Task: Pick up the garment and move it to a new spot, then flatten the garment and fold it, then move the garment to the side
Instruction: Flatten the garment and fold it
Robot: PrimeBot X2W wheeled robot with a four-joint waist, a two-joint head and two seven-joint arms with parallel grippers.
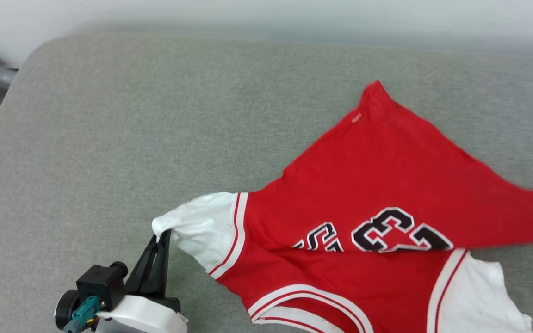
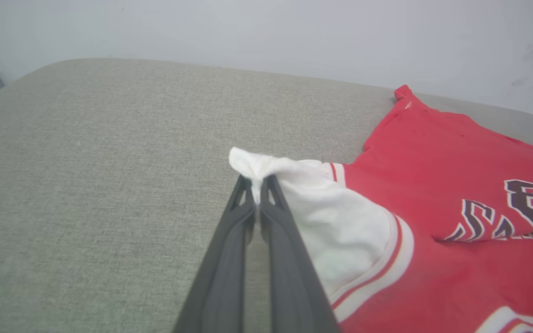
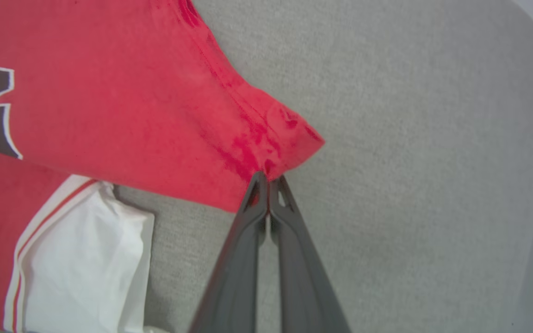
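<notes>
Lying partly spread on the grey fabric cushion [image 1: 132, 115], the red jersey-style T-shirt [image 1: 363, 175] covers the cushion's right half, with the black no. print [image 1: 387, 231] facing up. L gripper [image 1: 162, 237]: fingers together, clamped on the edge of one white sleeve [image 1: 201, 226], near the cushion's front-left. R gripper [image 3: 270, 178]: fingers together, clamped on a red hem corner [image 3: 289, 138], toward the cushion's right edge. The second white sleeve [image 1: 474, 296] lies at the cushion's front right.
</notes>
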